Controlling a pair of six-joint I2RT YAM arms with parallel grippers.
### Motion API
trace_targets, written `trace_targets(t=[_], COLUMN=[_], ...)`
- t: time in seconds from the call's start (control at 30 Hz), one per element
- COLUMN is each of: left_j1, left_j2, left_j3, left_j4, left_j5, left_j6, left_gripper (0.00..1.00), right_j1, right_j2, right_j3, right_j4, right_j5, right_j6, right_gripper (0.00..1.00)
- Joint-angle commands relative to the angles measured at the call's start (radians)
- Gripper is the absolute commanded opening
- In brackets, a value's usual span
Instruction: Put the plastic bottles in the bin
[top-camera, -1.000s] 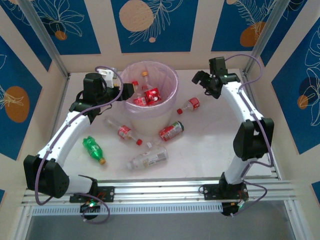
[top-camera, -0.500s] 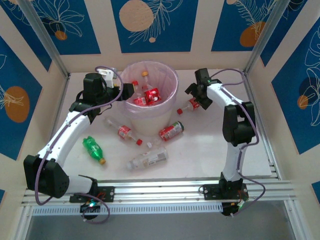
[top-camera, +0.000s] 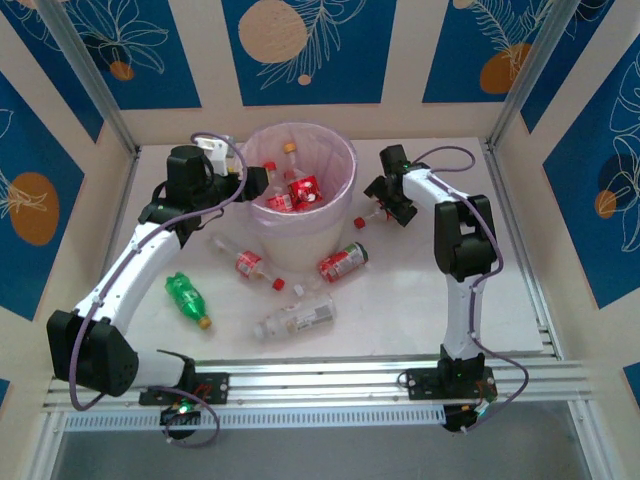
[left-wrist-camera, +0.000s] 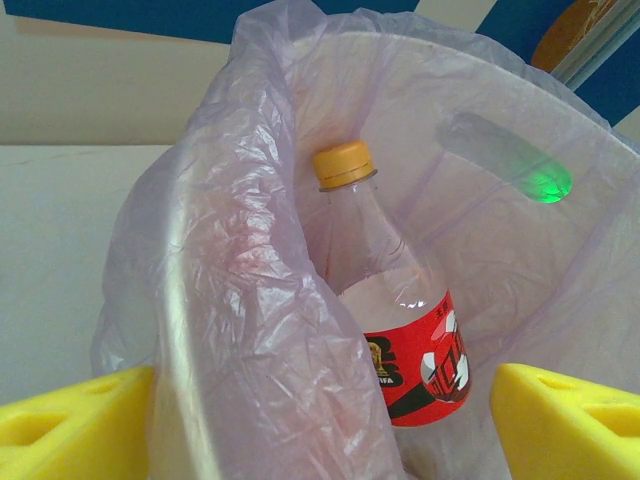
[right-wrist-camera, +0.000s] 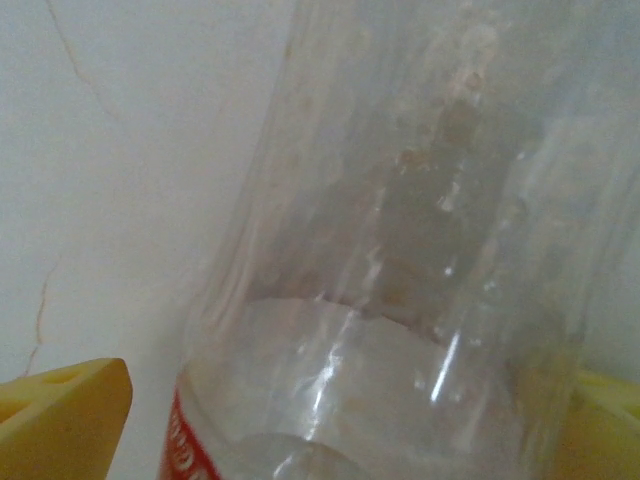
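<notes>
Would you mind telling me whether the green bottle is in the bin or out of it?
Out: the green bottle lies on the table, near-left of the bin.

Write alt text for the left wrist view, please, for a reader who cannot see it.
A clear bottle with a yellow cap and red label rests in the bin, against its pink liner. The open left gripper shows yellow fingers at both lower corners.

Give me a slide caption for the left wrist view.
Left gripper open at the rim of the bag-lined bin, a yellow-capped, red-labelled bottle standing inside.
</notes>
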Motion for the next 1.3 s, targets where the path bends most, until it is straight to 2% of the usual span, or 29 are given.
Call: trace_targets(t=[0.0,0.1,0.37,0.67,0.8,1.27], left_j1=[-0.034,-0.034,-0.034,-0.034,-0.035,-0.036], left_j2=[0.037,0.037,0.040,0.038,0.036,0.044], left_j3=[-0.043,-0.042,-0.043,-0.042,-0.042,-0.044], left_j4=[-0.173,-0.175,-0.174,-0.175,-0.175,-0.173], left_j5=[-0.024,-0.028,-0.027,-0.029,-0.028,-0.021], left_j6=[0.080,0.083,0.083,0.086,0.086,0.080], left_gripper=[0.84,0.84,0.84,0.84,0.84,0.84], right_j1=[0.004,0.005,0.004,0.002,-0.012,-0.030], right_j2=[0.026,0.030,0.020,-0.040,-0.099,-0.416], right_j3=[0.018,0.013,0.009,-0.016,-0.056,-0.122], right_j4=[-0.006,0.002,0.010,0.017,0.049,0.058], right_j5=[-0.009,-0.013,-0.014,0.021,0.021,0.052], right_j6=[0.022,0.019,-0.002,-0.033,-0.067,-0.347], right_gripper=[0.97,0.93,0.72,0.69,0.65,0.61])
